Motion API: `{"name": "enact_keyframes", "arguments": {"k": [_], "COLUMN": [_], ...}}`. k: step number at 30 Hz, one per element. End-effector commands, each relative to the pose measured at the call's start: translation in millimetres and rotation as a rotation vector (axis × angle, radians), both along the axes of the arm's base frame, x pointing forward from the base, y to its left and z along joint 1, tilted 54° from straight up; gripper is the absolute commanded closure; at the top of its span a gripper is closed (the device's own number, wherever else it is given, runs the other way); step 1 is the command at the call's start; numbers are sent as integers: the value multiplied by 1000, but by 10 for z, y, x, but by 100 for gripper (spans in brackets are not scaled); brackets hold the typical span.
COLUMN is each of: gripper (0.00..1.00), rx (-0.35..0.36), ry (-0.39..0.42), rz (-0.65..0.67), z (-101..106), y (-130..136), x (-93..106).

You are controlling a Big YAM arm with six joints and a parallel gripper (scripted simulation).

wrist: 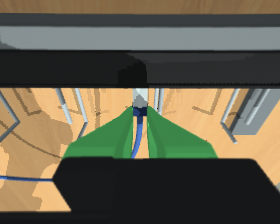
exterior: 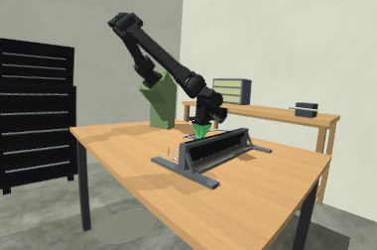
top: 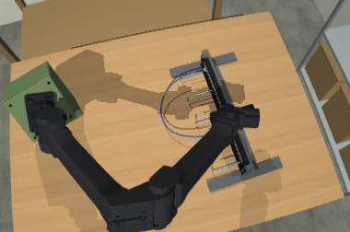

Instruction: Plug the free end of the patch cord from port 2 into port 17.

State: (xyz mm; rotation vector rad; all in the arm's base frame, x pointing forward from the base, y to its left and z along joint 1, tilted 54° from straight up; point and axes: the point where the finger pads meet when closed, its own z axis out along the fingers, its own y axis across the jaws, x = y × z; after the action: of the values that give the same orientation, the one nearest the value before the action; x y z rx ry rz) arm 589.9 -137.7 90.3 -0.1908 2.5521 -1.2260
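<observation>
My gripper [exterior: 200,137] [wrist: 140,111] is shut on the cord's plug [wrist: 140,98], close against the jack side of the panel. The plug's clear body points at the panel, with its dark blue boot between the green fingertips. Its front end meets the panel's edge; how deep it sits, its latch and the port number are hidden. The blue cord [top: 161,107] [wrist: 22,178] loops from the panel's far end back to the gripper. The rack [top: 209,186] [exterior: 185,173] stands upright on its two feet, with its black panel [exterior: 213,148] [wrist: 57,69] between them.
Thin metal cord guides [top: 226,168] [wrist: 81,107] stick out from the panel on both sides of the fingers. The arm [top: 198,155] [exterior: 164,58] reaches over the table from its green base [top: 28,88] [exterior: 162,107]. The wooden table [top: 115,144] [exterior: 124,160] has its edges well beyond the rack's feet.
</observation>
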Motion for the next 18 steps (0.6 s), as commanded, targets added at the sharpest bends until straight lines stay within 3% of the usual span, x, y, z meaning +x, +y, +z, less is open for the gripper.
{"name": "enact_keyframes", "arguments": {"k": [1, 18], "gripper": [100, 100], "rx": [2, 0], "ry": [9, 20], "rz": [30, 24], "z": [-58, -62], "y": [158, 110], "x": [55, 5]}}
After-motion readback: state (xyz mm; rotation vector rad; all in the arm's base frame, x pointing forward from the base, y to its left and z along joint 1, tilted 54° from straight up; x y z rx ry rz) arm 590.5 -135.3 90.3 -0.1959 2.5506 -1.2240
